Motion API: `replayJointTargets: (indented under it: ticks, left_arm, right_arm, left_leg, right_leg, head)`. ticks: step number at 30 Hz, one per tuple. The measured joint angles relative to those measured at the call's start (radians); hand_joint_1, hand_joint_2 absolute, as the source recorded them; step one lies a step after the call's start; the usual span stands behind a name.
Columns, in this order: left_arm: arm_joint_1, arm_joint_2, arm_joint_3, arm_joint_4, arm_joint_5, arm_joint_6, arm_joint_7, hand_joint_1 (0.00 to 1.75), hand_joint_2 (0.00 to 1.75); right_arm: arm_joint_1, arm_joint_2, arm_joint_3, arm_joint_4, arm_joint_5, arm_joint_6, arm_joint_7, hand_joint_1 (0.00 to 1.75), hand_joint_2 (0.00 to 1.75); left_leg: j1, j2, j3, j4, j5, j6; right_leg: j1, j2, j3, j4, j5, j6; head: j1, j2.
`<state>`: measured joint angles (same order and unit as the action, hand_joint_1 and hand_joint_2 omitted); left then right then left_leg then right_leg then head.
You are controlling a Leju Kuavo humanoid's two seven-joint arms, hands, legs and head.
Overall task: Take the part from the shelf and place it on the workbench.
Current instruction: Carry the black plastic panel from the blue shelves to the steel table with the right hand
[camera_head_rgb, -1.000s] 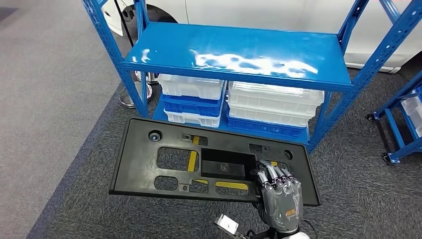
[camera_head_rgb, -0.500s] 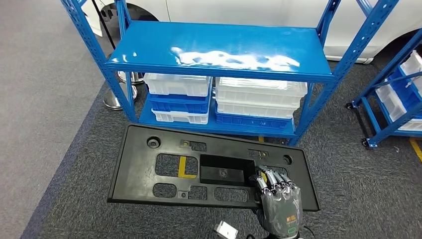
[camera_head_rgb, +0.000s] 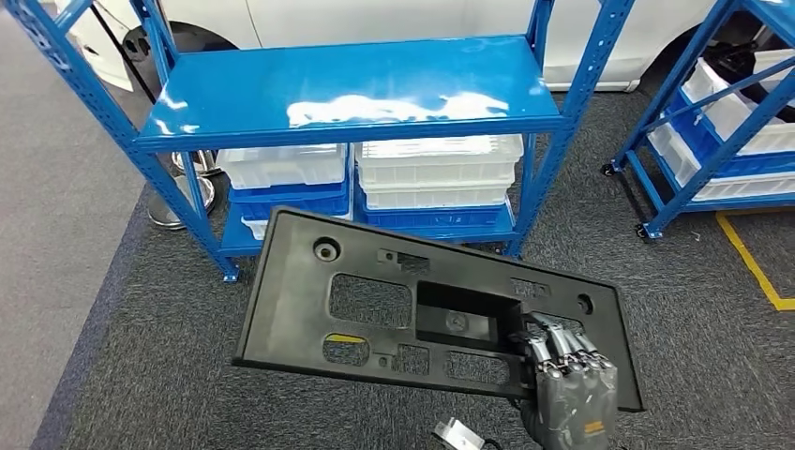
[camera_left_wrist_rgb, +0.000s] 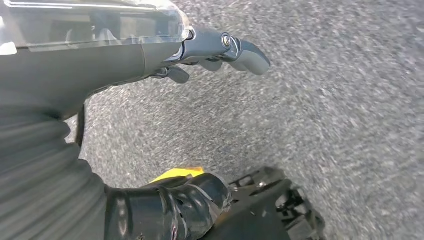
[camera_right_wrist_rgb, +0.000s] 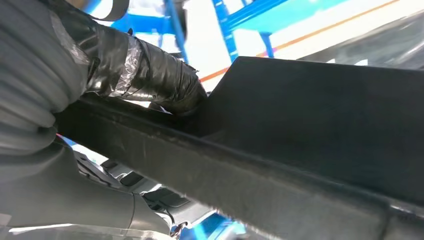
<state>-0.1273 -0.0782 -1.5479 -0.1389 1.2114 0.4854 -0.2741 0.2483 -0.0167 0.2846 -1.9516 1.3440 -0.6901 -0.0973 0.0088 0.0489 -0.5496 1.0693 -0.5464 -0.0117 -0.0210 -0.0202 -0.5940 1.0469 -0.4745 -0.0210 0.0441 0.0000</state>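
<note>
Right hand (camera_head_rgb: 569,389) clamped on the near right edge of the black part (camera_head_rgb: 412,309), fingers (camera_head_rgb: 553,339) hooked over the top through a cutout; thumb under the panel in the right wrist view. Part is off the shelf (camera_head_rgb: 347,89), held out flat-ish over the carpet, tilted, most of its length sticking out to the left of the grip. Left hand (camera_left_wrist_rgb: 220,47) hangs over the floor, fingers loosely apart, holding nothing.

Step in hand, as I judge it: carrying to the desk, no desk in view yet. One-sided grip on a long panel, so keep the wrist level, turn slowly, keep the free end away from the shelf posts; risk is the panel sagging or slipping.

Containers: stacked white and blue bins (camera_head_rgb: 361,183) on the lower shelf, contents can't tell. More bins (camera_head_rgb: 727,112) on the rack at right, contents unclear.
</note>
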Motion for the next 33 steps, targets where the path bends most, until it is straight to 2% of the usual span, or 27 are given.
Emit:
replayJointTargets:
  ticks: [1, 3, 4, 5, 6, 8, 9, 10, 11, 12, 13, 14, 15, 17, 18, 19, 20, 21, 22, 24, 25, 26, 28, 29, 30, 32, 33]
  left_arm:
    - [0.001, 0.000, 0.000, 0.000, 0.002, 0.001, -0.001, 0.00, 1.75]
    - [0.003, 0.000, -0.001, 0.000, 0.004, 0.001, -0.001, 0.00, 1.75]
    - [0.004, 0.000, -0.001, 0.000, 0.006, 0.002, -0.001, 0.00, 1.75]
    - [0.005, 0.000, -0.001, 0.000, 0.007, 0.002, -0.001, 0.00, 1.75]
    - [0.005, 0.000, -0.001, 0.000, 0.009, 0.002, -0.002, 0.00, 1.75]
    - [0.006, 0.000, -0.002, 0.000, 0.011, 0.002, -0.002, 0.00, 1.75]
    - [0.006, 0.000, -0.002, 0.000, 0.012, 0.003, -0.002, 0.00, 1.75]
    - [0.005, 0.000, -0.003, 0.000, 0.013, 0.004, -0.002, 0.00, 1.75]
    - [0.005, 0.000, -0.003, 0.000, 0.014, 0.004, -0.003, 0.00, 1.75]
    - [0.004, 0.000, -0.004, 0.000, 0.015, 0.005, -0.004, 0.00, 1.75]
    - [0.003, 0.000, -0.004, 0.000, 0.016, 0.005, -0.004, 0.00, 1.75]
    - [0.002, 0.000, -0.004, 0.000, 0.017, 0.006, -0.005, 0.00, 1.75]
    - [0.002, 0.000, -0.004, 0.000, 0.018, 0.006, -0.006, 0.00, 1.75]
    - [0.003, 0.000, -0.005, 0.000, 0.018, 0.007, -0.008, 0.00, 1.75]
    - [0.005, 0.000, -0.005, 0.000, 0.019, 0.007, -0.008, 0.00, 1.75]
    - [0.005, 0.000, -0.005, 0.000, 0.019, 0.007, -0.008, 0.00, 1.75]
    - [0.005, 0.000, -0.005, 0.000, 0.019, 0.007, -0.008, 0.00, 1.75]
    - [0.005, 0.000, -0.005, 0.000, 0.019, 0.006, -0.008, 0.00, 1.75]
    - [0.004, -0.001, -0.005, 0.000, 0.019, 0.006, -0.008, 0.00, 1.75]
    - [0.003, -0.001, -0.005, 0.000, 0.019, 0.006, -0.008, 0.00, 1.75]
    - [0.002, -0.001, -0.005, 0.000, 0.019, 0.006, -0.008, 0.00, 1.75]
    - [0.002, -0.001, -0.006, 0.000, 0.019, 0.006, -0.009, 0.00, 1.75]
    - [0.000, -0.002, -0.006, 0.000, 0.019, 0.006, -0.008, 0.00, 1.75]
    - [-0.001, -0.003, -0.006, 0.000, 0.019, 0.006, -0.008, 0.00, 1.75]
    - [-0.001, -0.003, -0.006, 0.000, 0.019, 0.006, -0.008, 0.00, 1.75]
    - [0.000, -0.003, -0.006, 0.000, 0.019, 0.006, -0.007, 0.00, 1.75]
    - [0.002, -0.003, -0.007, 0.000, 0.019, 0.006, -0.006, 0.00, 1.75]
  right_arm:
    - [0.009, 0.014, -0.020, -0.013, -0.013, 0.000, -0.022, 1.75, 1.75]
    - [0.027, 0.044, -0.060, -0.035, -0.041, 0.000, -0.069, 1.75, 1.75]
    - [0.036, 0.059, -0.081, -0.045, -0.056, 0.000, -0.095, 1.75, 1.75]
    - [0.045, 0.074, -0.104, -0.053, -0.071, 0.000, -0.121, 1.75, 1.75]
    - [0.052, 0.090, -0.125, -0.061, -0.085, 0.000, -0.146, 1.75, 1.75]
    - [0.063, 0.119, -0.164, -0.074, -0.109, 0.000, -0.187, 1.75, 1.75]
    - [0.067, 0.131, -0.178, -0.079, -0.118, 0.000, -0.200, 1.75, 1.75]
    - [0.071, 0.141, -0.190, -0.083, -0.125, 0.000, -0.209, 1.75, 1.75]
    - [0.074, 0.149, -0.199, -0.086, -0.132, 0.000, -0.215, 1.75, 1.75]
    - [0.079, 0.156, -0.206, -0.088, -0.138, -0.001, -0.222, 1.75, 1.75]
    - [0.085, 0.161, -0.212, -0.090, -0.143, -0.001, -0.228, 1.75, 1.75]
    - [0.089, 0.164, -0.218, -0.091, -0.147, -0.001, -0.233, 1.75, 1.75]
    - [0.091, 0.167, -0.223, -0.092, -0.150, -0.001, -0.237, 1.75, 1.75]
    - [0.092, 0.169, -0.229, -0.092, -0.158, -0.001, -0.244, 1.75, 1.75]
    - [0.093, 0.171, -0.232, -0.092, -0.162, -0.001, -0.247, 1.75, 1.75]
    - [0.095, 0.172, -0.235, -0.092, -0.166, -0.001, -0.249, 1.75, 1.75]
    - [0.097, 0.173, -0.238, -0.091, -0.169, -0.001, -0.250, 1.75, 1.75]
    - [0.098, 0.175, -0.242, -0.091, -0.171, -0.001, -0.251, 1.75, 1.75]
    - [0.100, 0.175, -0.245, -0.091, -0.173, -0.001, -0.252, 1.75, 1.75]
    - [0.100, 0.177, -0.249, -0.092, -0.175, -0.001, -0.253, 1.75, 1.75]
    - [0.100, 0.178, -0.250, -0.092, -0.175, -0.001, -0.253, 1.75, 1.75]
    - [0.101, 0.180, -0.252, -0.092, -0.176, -0.001, -0.254, 1.75, 1.75]
    - [0.103, 0.186, -0.256, -0.092, -0.179, -0.001, -0.258, 1.75, 1.75]
    - [0.104, 0.189, -0.259, -0.093, -0.181, -0.001, -0.262, 1.75, 1.75]
    - [0.105, 0.193, -0.261, -0.093, -0.183, -0.001, -0.266, 1.75, 1.75]
    - [0.106, 0.200, -0.264, -0.093, -0.186, -0.002, -0.273, 1.75, 1.75]
    - [0.107, 0.204, -0.266, -0.093, -0.189, -0.002, -0.276, 1.75, 1.75]
  left_leg:
    - [0.002, -0.021, -0.024, 0.058, -0.036, -0.003]
    - [0.003, -0.037, -0.079, 0.185, -0.095, -0.006]
    - [0.003, -0.039, -0.094, 0.220, -0.100, -0.006]
    - [0.003, -0.040, -0.091, 0.216, -0.085, -0.004]
    - [0.003, -0.043, -0.072, 0.176, -0.054, -0.002]
    - [0.004, -0.079, -0.012, 0.041, 0.015, 0.006]
    - [0.004, -0.099, 0.011, -0.012, 0.032, 0.009]
    - [0.004, -0.114, 0.023, -0.043, 0.038, 0.012]
    - [0.002, -0.118, 0.026, -0.051, 0.036, 0.014]
    - [0.002, -0.109, 0.027, -0.056, 0.038, 0.018]
    - [0.004, -0.098, 0.029, -0.061, 0.044, 0.024]
    - [0.005, -0.087, 0.030, -0.068, 0.049, 0.032]
    - [0.007, -0.074, 0.031, -0.075, 0.055, 0.039]
    - [0.005, -0.047, 0.029, -0.079, 0.058, 0.049]
    - [0.003, -0.034, 0.027, -0.078, 0.058, 0.050]
    - [0.002, -0.020, 0.026, -0.077, 0.058, 0.050]
    - [0.001, -0.008, 0.024, -0.076, 0.057, 0.050]
    - [0.001, 0.005, 0.024, -0.074, 0.056, 0.049]
    - [0.000, 0.015, 0.025, -0.072, 0.055, 0.047]
    - [-0.004, 0.033, 0.027, -0.068, 0.049, 0.039]
    - [-0.007, 0.040, 0.028, -0.066, 0.047, 0.035]
    - [-0.009, 0.048, 0.029, -0.066, 0.046, 0.030]
    - [-0.009, 0.059, 0.031, -0.065, 0.042, 0.019]
    - [-0.008, 0.048, 0.030, -0.057, 0.032, 0.013]
    - [-0.006, 0.027, 0.020, -0.032, 0.012, 0.008]
    - [-0.002, -0.024, -0.027, 0.080, -0.056, -0.001]
    - [-0.001, -0.035, -0.058, 0.149, -0.088, -0.003]
  right_leg:
    - [-0.001, 0.009, -0.002, 0.000, 0.002, -0.004]
    - [0.000, 0.029, -0.006, 0.001, 0.004, -0.008]
    - [0.001, 0.040, -0.006, 0.001, 0.004, -0.008]
    - [0.001, 0.052, -0.006, 0.003, 0.005, -0.008]
    - [0.001, 0.064, -0.006, 0.004, 0.005, -0.008]
    - [0.002, 0.088, -0.006, 0.007, 0.006, -0.004]
    - [0.002, 0.099, -0.009, 0.008, 0.007, 0.000]
    - [0.001, 0.109, -0.012, 0.008, 0.010, 0.007]
    - [0.000, 0.119, -0.016, 0.007, 0.015, 0.015]
    - [-0.001, 0.130, -0.019, 0.003, 0.020, 0.023]
    - [-0.002, 0.128, -0.021, 0.002, 0.021, 0.029]
    - [0.000, 0.112, -0.026, 0.011, 0.013, 0.034]
    - [0.002, 0.088, -0.039, 0.038, -0.006, 0.038]
    - [0.003, 0.041, -0.089, 0.151, -0.073, 0.045]
    - [0.002, 0.034, -0.118, 0.214, -0.101, 0.048]
    - [0.001, 0.031, -0.135, 0.257, -0.114, 0.051]
    - [0.000, 0.029, -0.134, 0.263, -0.108, 0.052]
    - [0.000, 0.024, -0.112, 0.230, -0.085, 0.051]
    - [0.000, 0.012, -0.074, 0.166, -0.054, 0.049]
    - [0.009, -0.027, -0.002, 0.037, -0.014, 0.036]
    - [0.013, -0.038, 0.014, 0.004, -0.009, 0.029]
    - [0.018, -0.040, 0.016, -0.007, -0.011, 0.022]
    - [0.016, -0.020, 0.012, -0.010, -0.006, 0.010]
    - [0.013, -0.010, 0.011, -0.013, -0.003, 0.004]
    - [0.009, -0.001, 0.011, -0.017, 0.001, -0.002]
    - [0.007, 0.016, 0.007, -0.019, 0.005, -0.010]
    - [0.007, 0.027, 0.005, -0.018, 0.006, -0.012]
  head:
    - [0.000, 0.000]
    - [0.000, 0.000]
    - [0.000, 0.000]
    - [0.000, 0.000]
    - [0.000, 0.000]
    - [0.000, 0.000]
    - [0.000, 0.000]
    - [0.000, 0.000]
    - [0.000, 0.000]
    - [0.000, 0.000]
    - [0.000, 0.000]
    - [0.001, 0.000]
    - [0.002, 0.000]
    - [0.003, 0.000]
    - [0.003, 0.000]
    - [0.003, 0.000]
    - [0.003, 0.000]
    - [0.003, 0.000]
    - [0.003, 0.000]
    - [0.003, 0.000]
    - [0.002, 0.000]
    - [0.002, 0.000]
    - [0.002, 0.000]
    - [0.002, 0.000]
    - [0.002, 0.000]
    - [0.001, 0.000]
    - [0.001, 0.000]
